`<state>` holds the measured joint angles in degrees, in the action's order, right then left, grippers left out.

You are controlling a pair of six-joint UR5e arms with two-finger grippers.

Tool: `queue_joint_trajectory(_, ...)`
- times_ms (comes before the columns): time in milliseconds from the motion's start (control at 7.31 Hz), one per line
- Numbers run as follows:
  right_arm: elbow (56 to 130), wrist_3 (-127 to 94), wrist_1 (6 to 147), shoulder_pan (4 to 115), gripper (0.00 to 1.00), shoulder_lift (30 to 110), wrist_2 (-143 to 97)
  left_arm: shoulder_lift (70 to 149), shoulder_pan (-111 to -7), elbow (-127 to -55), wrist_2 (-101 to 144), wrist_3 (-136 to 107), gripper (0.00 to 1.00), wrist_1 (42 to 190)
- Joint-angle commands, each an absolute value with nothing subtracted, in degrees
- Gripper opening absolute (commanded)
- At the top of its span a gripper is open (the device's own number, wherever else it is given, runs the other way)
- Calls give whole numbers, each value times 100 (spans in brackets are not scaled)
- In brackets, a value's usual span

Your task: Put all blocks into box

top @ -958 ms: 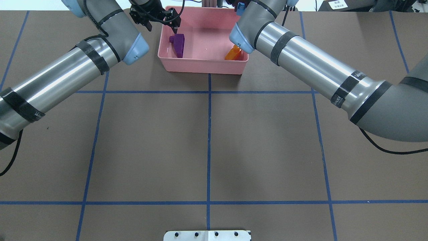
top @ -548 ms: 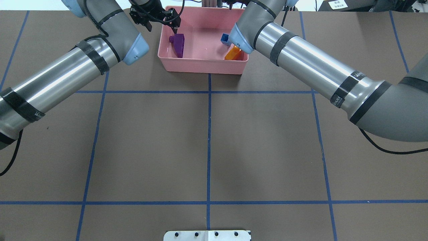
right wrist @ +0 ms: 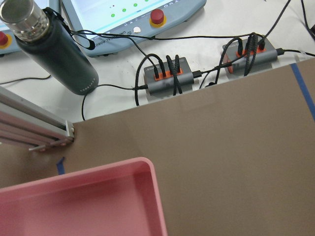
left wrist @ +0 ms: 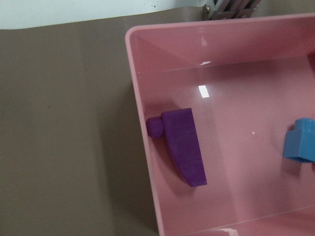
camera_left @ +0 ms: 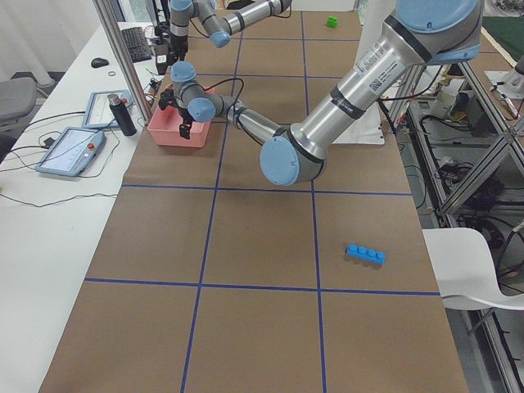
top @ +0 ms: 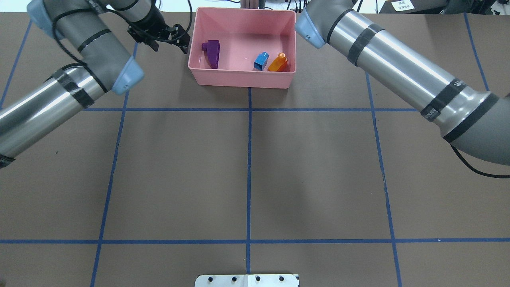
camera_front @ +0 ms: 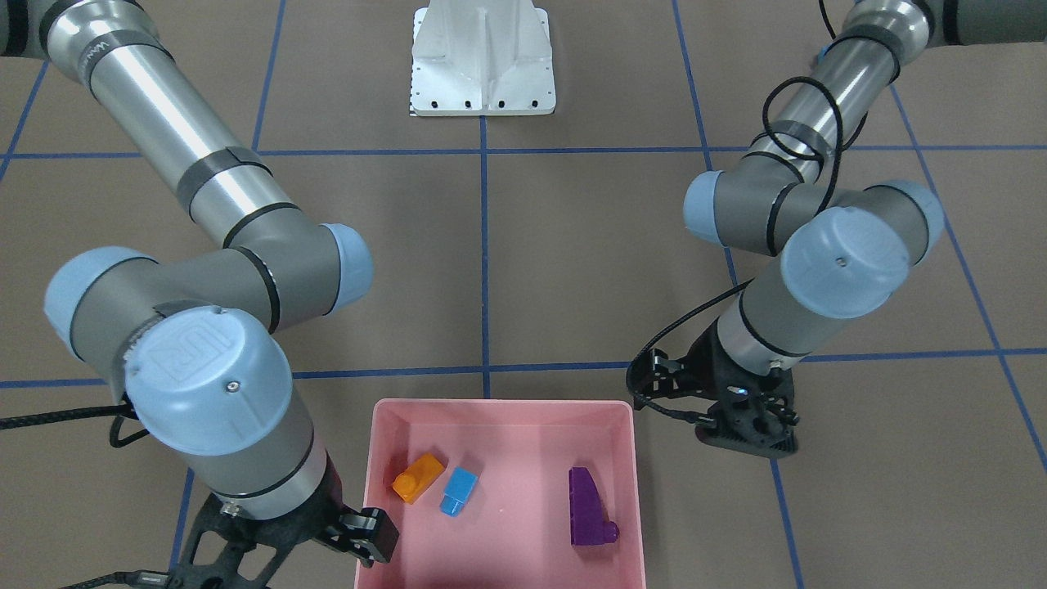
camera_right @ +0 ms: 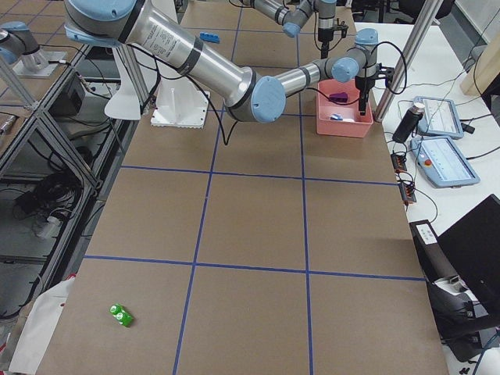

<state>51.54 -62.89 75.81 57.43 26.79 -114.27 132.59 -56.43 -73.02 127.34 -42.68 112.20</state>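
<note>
Brown table (top: pixel 179 167) bears a glossy pink box (top: pixel 239 77), low-walled, round-cornered.

There were a pink box (top: pixel 243 77), a purple wedge (top: pixel 213 54), a light blue small brick (top: pixel 261 61), an orange brick (top: pixel 277 63), a long blue brick (camera_left: pixel 365 255) and a green brick (camera_right: pixel 120 315), and the brown table (top: pixel 318 171) carried a grid of blue lines (top: pixel 249 159).

Bright, even light came from overhead in every view. The brown paper-covered tabletop (top: pixel 318 179) showed only soft, faint shadows. Small white glare spots lay on the glossy floor of the shallow pink plastic tray (left wrist: pixel 197 51), and long bright streaks ran along the silver metal arm tubes (top: pixel 398 65). The left wrist view looked slightly soft.
</note>
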Motion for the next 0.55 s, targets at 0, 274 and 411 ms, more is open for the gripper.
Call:
queue_joint_trajectory(0, 6909, -4859, 9022, 6028, 99, 3756, -11941, 11488, -5836, -8887, 12937, -3783, 100, 11206)
queue_joint_trajectory(274, 8622, -4241, 9044, 6423, 99, 5493, -12435, 9503, -5845, -10232, 12929, -2851, 100, 11215)
queue_joint_trajectory(411, 9692, -3793, 9053, 6477, 99, 6607, -12471, 8500, -5845, -10918, 12911, -2621, 100, 11258)
